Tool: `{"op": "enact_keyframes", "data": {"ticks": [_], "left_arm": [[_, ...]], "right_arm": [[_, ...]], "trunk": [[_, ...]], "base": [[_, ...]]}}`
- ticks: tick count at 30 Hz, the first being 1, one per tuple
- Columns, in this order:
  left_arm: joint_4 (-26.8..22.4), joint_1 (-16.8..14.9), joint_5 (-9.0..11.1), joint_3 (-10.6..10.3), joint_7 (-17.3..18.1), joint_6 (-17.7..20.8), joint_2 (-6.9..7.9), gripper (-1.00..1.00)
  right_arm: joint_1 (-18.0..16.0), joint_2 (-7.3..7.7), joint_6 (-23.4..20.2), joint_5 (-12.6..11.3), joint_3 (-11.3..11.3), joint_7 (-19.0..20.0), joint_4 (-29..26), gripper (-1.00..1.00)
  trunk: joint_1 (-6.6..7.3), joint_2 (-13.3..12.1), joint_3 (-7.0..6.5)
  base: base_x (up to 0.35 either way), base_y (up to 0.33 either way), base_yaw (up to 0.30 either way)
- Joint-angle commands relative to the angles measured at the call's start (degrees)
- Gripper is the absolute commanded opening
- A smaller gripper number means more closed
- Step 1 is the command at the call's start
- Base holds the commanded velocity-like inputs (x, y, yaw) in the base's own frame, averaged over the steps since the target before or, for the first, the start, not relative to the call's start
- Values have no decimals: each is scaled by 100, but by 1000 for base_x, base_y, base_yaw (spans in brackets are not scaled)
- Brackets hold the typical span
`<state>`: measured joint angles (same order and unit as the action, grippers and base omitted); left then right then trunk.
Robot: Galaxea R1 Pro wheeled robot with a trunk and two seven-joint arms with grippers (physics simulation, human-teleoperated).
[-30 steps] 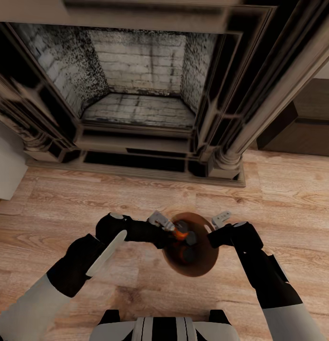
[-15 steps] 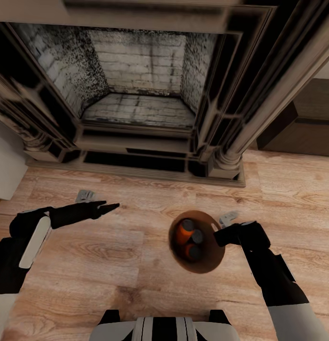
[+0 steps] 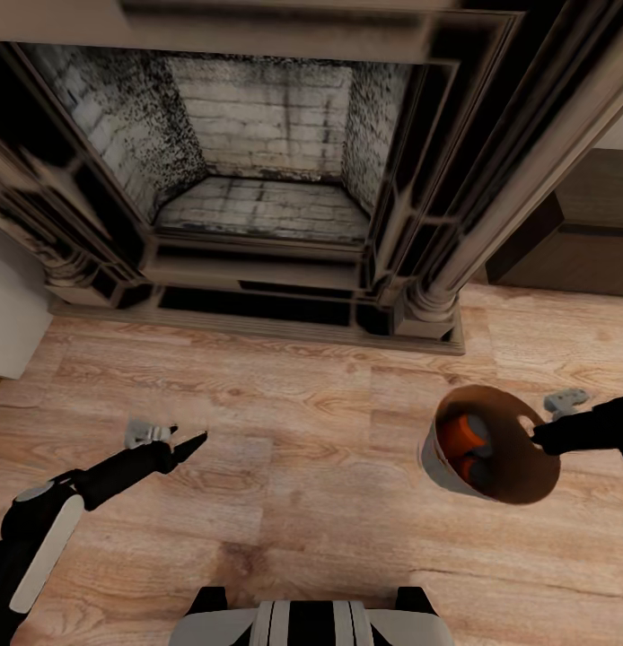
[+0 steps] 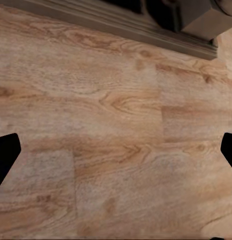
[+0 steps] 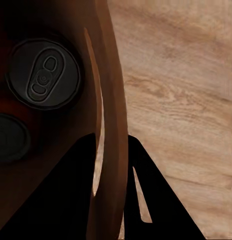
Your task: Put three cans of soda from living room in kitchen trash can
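The tash can (image 3: 430,463) hangs tilted over the wood floor at the right, pale outside and brown inside. My right gripper (image 3: 538,436) is shut on its rim. In the right wrist view the black fingers (image 5: 156,190) straddle the bin's brown wall (image 5: 114,100). Inside lie an orange can (image 3: 458,434) and a darker can (image 3: 478,465); two silvery-dark can tops (image 5: 44,75) (image 5: 8,137) show in the right wrist view, and a third can cannot be made out. My left gripper (image 3: 172,440) hovers open over bare floor at the left, fingers (image 4: 5,155) spread wide with nothing between them.
The dark carved fireplace (image 3: 258,179) fills the far side, its column base (image 3: 433,312) close to the bin. A low dark cabinet (image 3: 572,238) stands at the far right, a white object (image 3: 11,314) at the left. Light wood floor (image 3: 302,449) lies between the arms.
My left gripper has drawn back from the bin to the left and lower. My right gripper has carried the bin to the right, raised and tilted.
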<state>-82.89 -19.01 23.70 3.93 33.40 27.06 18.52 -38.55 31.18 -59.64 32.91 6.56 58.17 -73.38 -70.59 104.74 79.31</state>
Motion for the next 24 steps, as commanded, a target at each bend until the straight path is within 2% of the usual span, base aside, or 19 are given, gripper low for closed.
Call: {"op": "enact_keyframes", "data": {"ticks": [1,2,3,4,5,8,14,20,24], "left_arm": [[8,55,2,-2,-13,-45,-2,100],[17,101,1,-3,-26,-78,-3,100],[51,170,-2,-9,-50,-140,-4,100],[67,194,-3,-12,-61,-174,-5,100],[109,247,-9,-21,-112,-273,-6,100],[295,287,-5,-30,-288,-444,-6,100],[409,300,2,-30,-369,-620,-7,100],[488,301,3,-29,-397,-656,-7,100],[607,302,3,-32,-410,-685,-7,100]], "right_arm": [[-55,103,-36,-91,17,128,120,-100],[-98,204,-36,-89,21,220,232,-100],[-175,409,-36,-87,26,399,427,-100],[-204,500,-36,-86,25,477,502,-100],[-261,694,-36,-80,8,644,647,-100],[-311,866,-36,-74,-13,772,759,-100],[-327,1001,-36,-62,-31,819,790,-100],[-322,1026,-36,-41,-45,822,794,-100],[-317,1019,-36,98,-46,826,791,-100]], "trunk": [[0,0,-1],[-22,40,17],[-44,80,35],[-66,120,53],[-88,161,71],[-154,281,125],[-286,521,233],[-286,521,233],[-373,682,305]], "base": [[0,0,0],[0,0,0],[0,0,0],[0,0,0],[0,0,0],[0,0,0],[0,0,0],[0,0,0],[0,0,0]]}}
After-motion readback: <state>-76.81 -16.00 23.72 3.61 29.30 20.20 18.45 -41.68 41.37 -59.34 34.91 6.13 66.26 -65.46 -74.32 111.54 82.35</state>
